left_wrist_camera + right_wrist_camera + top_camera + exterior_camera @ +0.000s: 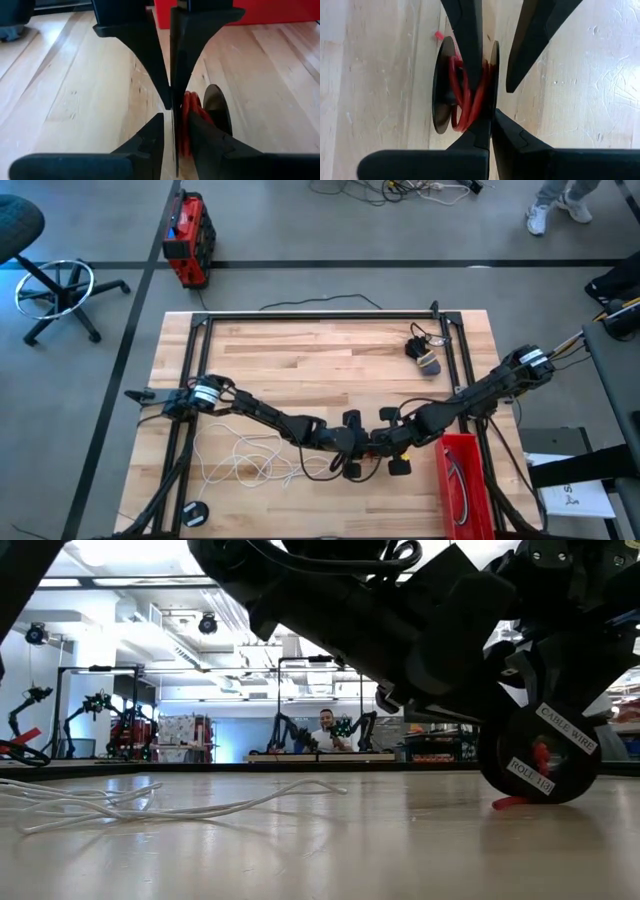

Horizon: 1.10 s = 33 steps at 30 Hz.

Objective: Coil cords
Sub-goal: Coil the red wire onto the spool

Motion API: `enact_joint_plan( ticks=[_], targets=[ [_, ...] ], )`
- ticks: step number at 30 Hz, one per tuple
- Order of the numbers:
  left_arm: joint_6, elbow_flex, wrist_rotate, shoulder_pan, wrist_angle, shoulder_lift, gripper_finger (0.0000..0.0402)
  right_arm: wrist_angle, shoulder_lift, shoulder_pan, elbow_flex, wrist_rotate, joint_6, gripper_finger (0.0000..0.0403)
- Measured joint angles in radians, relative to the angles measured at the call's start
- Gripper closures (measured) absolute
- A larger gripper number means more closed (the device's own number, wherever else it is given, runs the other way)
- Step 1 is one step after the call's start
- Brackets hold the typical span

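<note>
While both arms reach in toward the near middle of the table (300, 350), you have their grippers meeting around a small black spool (540, 755) wound with red cord (465, 97). From table height you can see the spool standing on edge on the wood, white labels on its face and a short red tail lying at its foot. Your left gripper (352, 442) comes in from nine o'clock; its wrist camera shows its two fingers apart, one on each side of a thin black disc of the spool, with the red windings just beside them. Your right gripper (392, 442) comes in from three o'clock, and its own camera shows its fingers nearly together, apparently on the same disc, though that grip is hard to make out for certain.

You have the white cord (240, 455) lying loose in tangled loops at about seven o'clock, under the left arm. The left arm's own black cable loops in the air just beside the left gripper. At five o'clock sits a red bin (462, 480) with a cord lying in it. At about one o'clock a small grey and black bundle (424, 352) rests near the frame, and a small black disc (196, 513) lies at the near left corner.
</note>
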Motion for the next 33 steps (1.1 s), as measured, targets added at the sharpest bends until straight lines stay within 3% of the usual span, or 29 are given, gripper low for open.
enact_joint_plan(
  ticks=[24,33],
  targets=[
    [-0.03,-0.003,0.075,0.015,-0.013,-0.032,0.0326,-0.002,0.0,0.0,0.0,-0.011,-0.02,0.0403],
    [-0.043,-0.016,0.007,0.014,-0.008,-0.032,0.0329,-0.002,0.0,0.0,0.0,-0.004,-0.019,0.0403]
  ],
)
